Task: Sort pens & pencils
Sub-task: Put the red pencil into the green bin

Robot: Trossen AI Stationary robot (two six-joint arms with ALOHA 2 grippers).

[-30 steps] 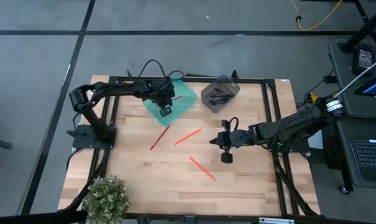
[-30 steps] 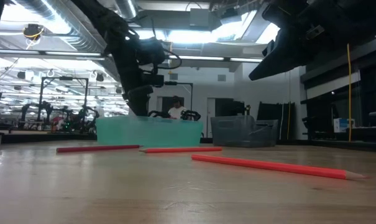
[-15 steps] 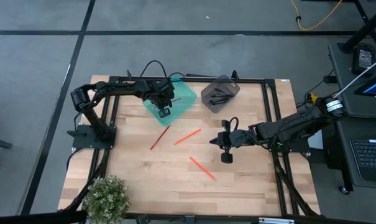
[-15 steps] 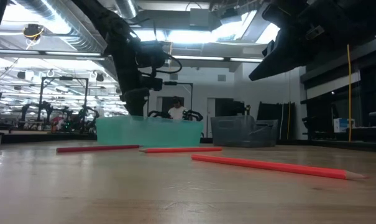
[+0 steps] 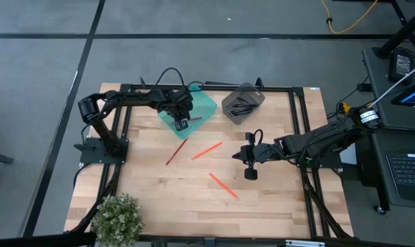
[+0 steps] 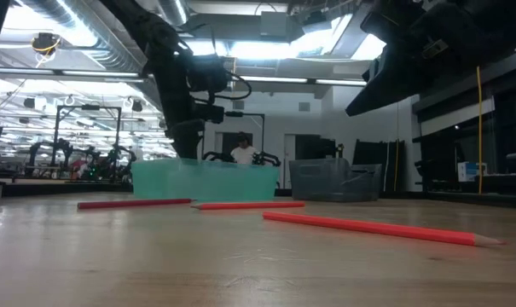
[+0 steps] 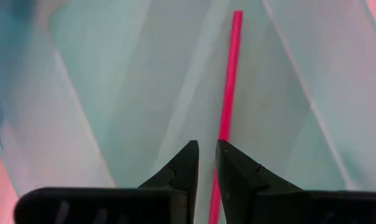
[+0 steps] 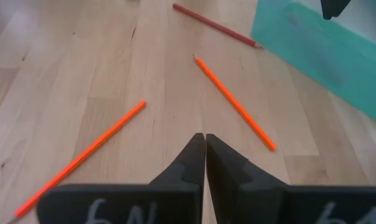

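Note:
My left gripper point(image 5: 182, 124) hangs over the teal bin point(image 5: 204, 103), pointing steeply down, its fingers a small gap apart point(image 7: 206, 163). A red pencil point(image 7: 228, 87) lies flat on the bin's floor under and beyond the fingertips. On the wood lie a dark red pencil point(image 5: 176, 151) and two orange pencils point(image 5: 207, 150) point(image 5: 223, 185). The black pens lie in the grey bin point(image 5: 243, 103). My right gripper point(image 8: 204, 144) waits shut above the table right of the pencils, with nothing in it.
The two bins stand side by side at the table's far edge, seen low as a teal wall point(image 6: 205, 179) and a grey wall point(image 6: 334, 181). A potted plant point(image 5: 116, 218) sits at the near left corner. Bare wood lies near the front edge.
A red pencil shows in the teal bin beside my left gripper, as it did a second ago. Both arms have kept their places.

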